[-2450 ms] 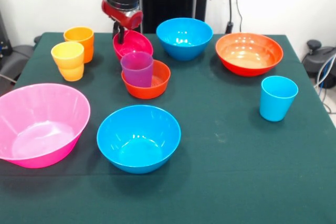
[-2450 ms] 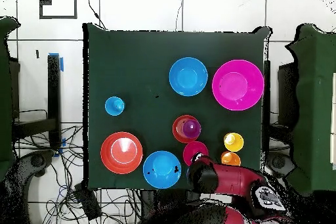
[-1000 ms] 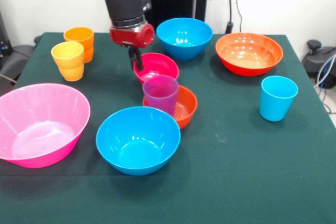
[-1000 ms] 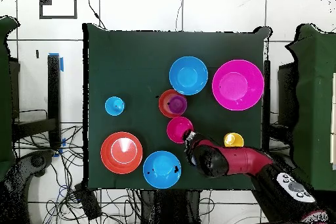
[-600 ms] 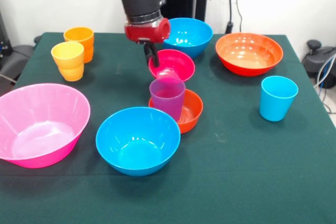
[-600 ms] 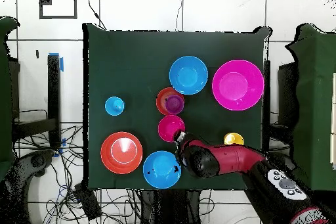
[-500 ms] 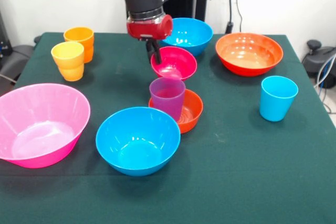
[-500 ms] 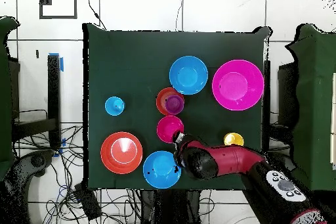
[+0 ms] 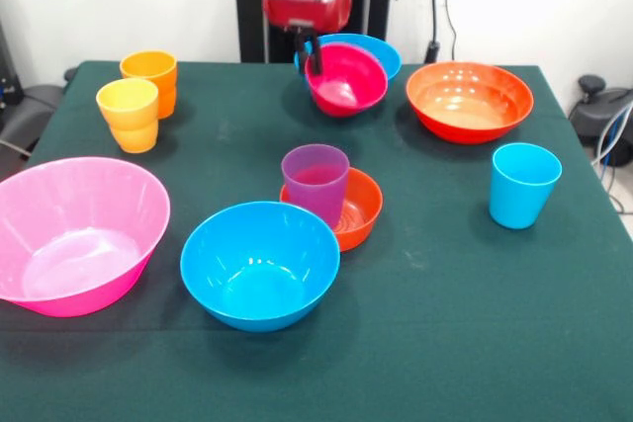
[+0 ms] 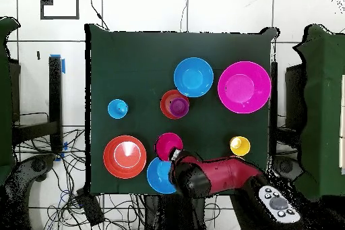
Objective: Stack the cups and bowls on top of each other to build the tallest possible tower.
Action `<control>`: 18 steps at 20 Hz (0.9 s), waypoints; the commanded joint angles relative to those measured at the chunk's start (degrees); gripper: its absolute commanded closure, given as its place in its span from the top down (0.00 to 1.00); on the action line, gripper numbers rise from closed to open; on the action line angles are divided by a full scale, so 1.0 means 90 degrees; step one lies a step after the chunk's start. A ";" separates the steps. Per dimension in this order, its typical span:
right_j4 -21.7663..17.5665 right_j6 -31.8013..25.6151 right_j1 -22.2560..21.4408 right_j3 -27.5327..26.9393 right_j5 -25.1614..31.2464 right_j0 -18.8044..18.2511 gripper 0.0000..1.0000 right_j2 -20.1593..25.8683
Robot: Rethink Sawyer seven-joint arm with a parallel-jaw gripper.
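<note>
The robot's fingers [image 9: 311, 50] are closed on the rim of the small glossy crimson plastic bowl [image 9: 345, 79], holding it tilted in the air in front of the far medium blue bowl [image 9: 381, 49]. The smooth purple plastic tumbler [image 9: 316, 183] stands upright in the small orange bowl [image 9: 358, 209] at mid-desk [image 9: 445, 323], well apart from the lifted bowl.

wrist: glossy red collar w/ rounded rim, black cylinder section above it
gripper [image 9: 311, 49]: small, dark, slim black fingers below the red collar
arm [image 10: 222, 177]: red shell from overhead, black rounded joint at one end
arm end: grey panel w/ round dark buttons
pedestal: black column
</note>
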 commanded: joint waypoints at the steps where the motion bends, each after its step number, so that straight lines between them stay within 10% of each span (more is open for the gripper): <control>1: 0.0919 -0.0258 -0.1514 0.0862 0.1562 0.0033 0.00 0.0299; 10: 0.1296 -0.0889 -0.2089 0.0161 0.1806 -0.0532 0.00 0.1131; 18: 0.0305 0.1151 -0.0177 -0.1316 0.0874 0.0822 0.00 -0.0750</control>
